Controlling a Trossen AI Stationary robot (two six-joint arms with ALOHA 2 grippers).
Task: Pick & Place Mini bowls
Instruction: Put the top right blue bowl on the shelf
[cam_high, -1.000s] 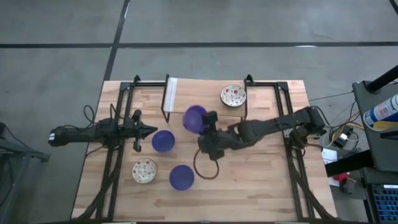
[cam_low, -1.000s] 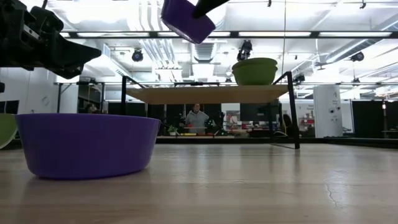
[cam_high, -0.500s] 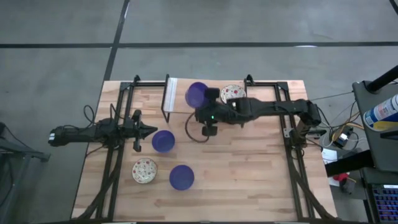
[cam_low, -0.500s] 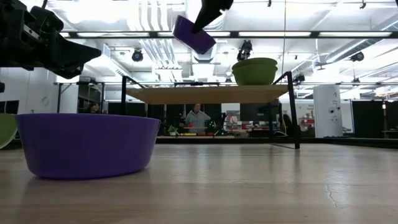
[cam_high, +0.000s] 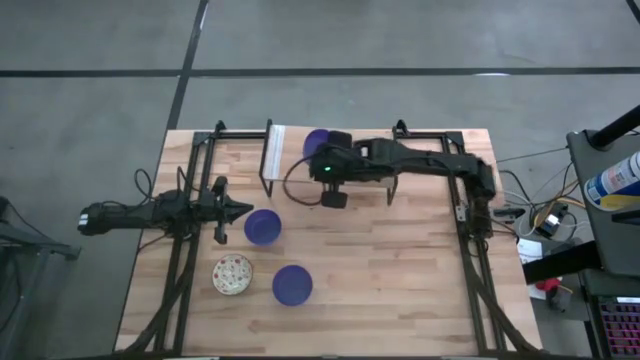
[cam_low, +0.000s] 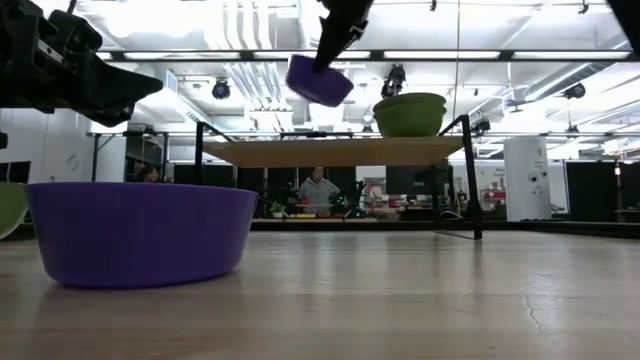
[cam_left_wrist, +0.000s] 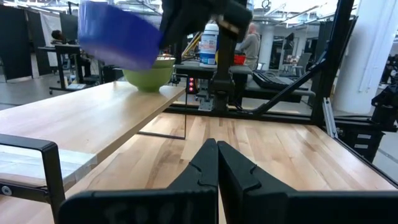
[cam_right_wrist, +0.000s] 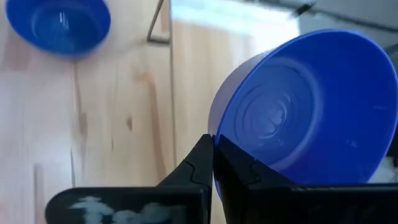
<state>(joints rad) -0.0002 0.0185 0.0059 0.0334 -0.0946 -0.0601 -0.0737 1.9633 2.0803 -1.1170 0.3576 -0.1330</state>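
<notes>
My right gripper (cam_high: 325, 150) is raised above the far middle of the table, shut on a deep blue mini bowl (cam_high: 316, 141) (cam_low: 318, 82) (cam_right_wrist: 298, 106). Two other blue bowls (cam_high: 262, 227) (cam_high: 292, 285) stand on their bases on the wood. A white speckled bowl (cam_high: 232, 274) sits near the left front. Green-sided bowls (cam_low: 410, 114) are stacked on a raised wooden shelf (cam_low: 330, 152). My left gripper (cam_high: 238, 210) (cam_left_wrist: 217, 163) waits shut just left of the nearer-left blue bowl, touching nothing. My right gripper pinches the blue bowl by its rim (cam_right_wrist: 213, 129), the wall between the two fingers (cam_right_wrist: 202, 163). The bowl is lifted clear and tilted, its opening facing the wrist camera. In the low view it hangs just below the fingers, beside the shelf's green bowls.
A black metal frame (cam_high: 205, 150) borders the table, with an upright rack post (cam_high: 268, 160) near the held bowl. The right arm (cam_high: 420, 160) stretches across the far side. Bare wood lies across the centre and right front (cam_high: 400, 270).
My right gripper has carried the blue bowl from the table's middle toward the far edge and has turned at the wrist, staying shut. The bowl has tipped and now hangs close to the raised shelf. The arm now covers the far speckled bowl.
</notes>
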